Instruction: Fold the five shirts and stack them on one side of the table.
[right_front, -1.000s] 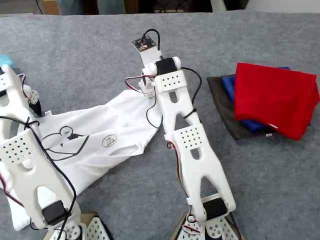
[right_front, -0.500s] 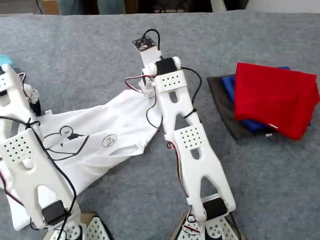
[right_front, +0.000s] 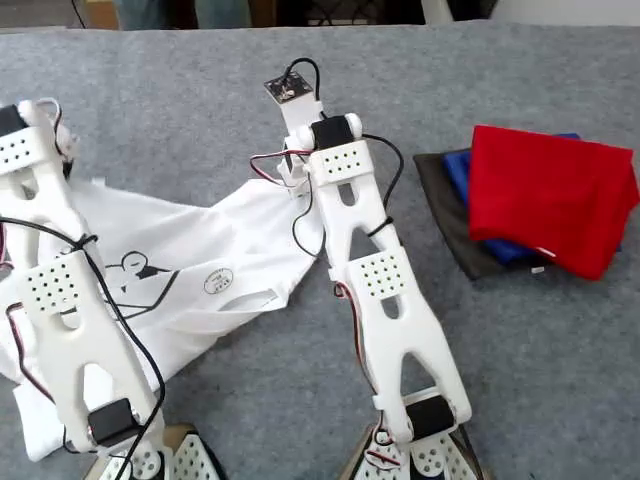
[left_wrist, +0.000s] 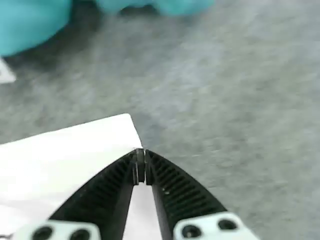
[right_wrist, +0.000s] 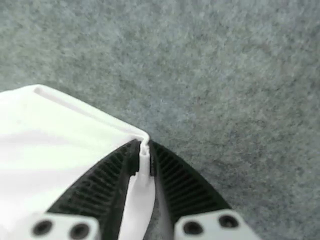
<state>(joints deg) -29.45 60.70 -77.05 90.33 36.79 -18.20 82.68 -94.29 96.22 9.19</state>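
Left gripper (left_wrist: 139, 165): its black ribbed fingers are clamping a corner of the white shirt (left_wrist: 65, 150), tips pressed together on the cloth.
Right gripper (right_wrist: 143, 152): it is pinching a folded edge of the white shirt (right_wrist: 60, 145), with the hem poking up between the closed tips.
White shirt (right_front: 200, 265): it is lying rumpled between the two grippers, printed side up, and is spreading back from both of them toward the arm bases (part of it is tucked under the left arm (right_front: 70, 320)).
Teal cloth (left_wrist: 30, 20): it is resting on the surface beyond the left gripper's tips, apart from them.
Folded stack: a red shirt (right_front: 545, 195) is sitting on top of a blue shirt (right_front: 458, 170) and a dark shirt (right_front: 445, 215), well apart from the right gripper, on the side away from the left gripper.
Surface: a grey felt-like table (right_front: 520, 380) is running under everything, fuzzy and plain, right up to both sets of fingertips.
Room (right_front: 330, 10): a strip is showing past the table's far edge, with a person's legs in it.
Right arm (right_front: 375, 270): it is stretching out past the shirt's right end.
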